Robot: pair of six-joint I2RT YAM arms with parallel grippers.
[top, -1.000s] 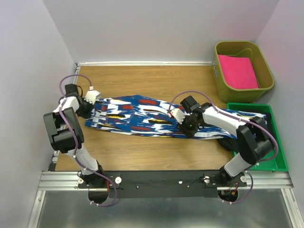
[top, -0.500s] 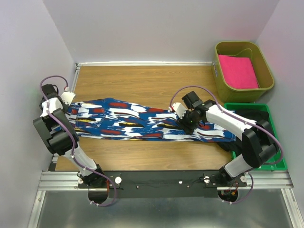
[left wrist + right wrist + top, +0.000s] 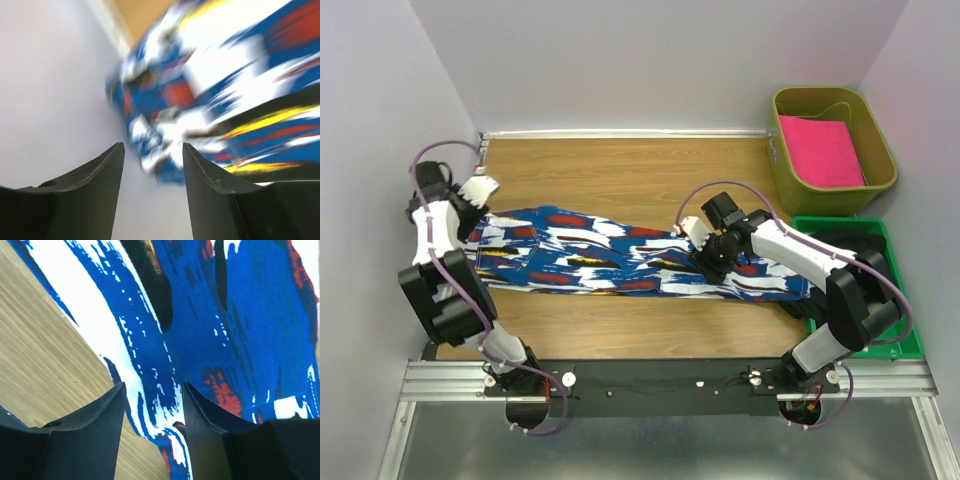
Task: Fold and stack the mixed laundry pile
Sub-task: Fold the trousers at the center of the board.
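Note:
The long blue cloth (image 3: 620,262) with white, red and black blotches lies stretched across the wooden table, from the left edge to the green tray. My left gripper (image 3: 486,190) (image 3: 152,146) is open and empty, lifted just behind the cloth's left end (image 3: 165,115), close to the left wall. My right gripper (image 3: 706,257) (image 3: 152,385) is open, fingers pointing down over the cloth's (image 3: 220,315) right half near its edge, with nothing pinched. The black garment (image 3: 826,240) seems to lie in the green tray, mostly hidden behind my right arm.
An olive bin (image 3: 880,185) at the back right holds a folded bright pink cloth (image 3: 820,150). The green tray (image 3: 910,345) stands at the right edge. Walls close the table (image 3: 620,170) at left, back and right.
The left gripper dragged the cloth's end leftward, stretching it out, then opened, let go and lifted toward the back. The right gripper barely moved and stays over the cloth.

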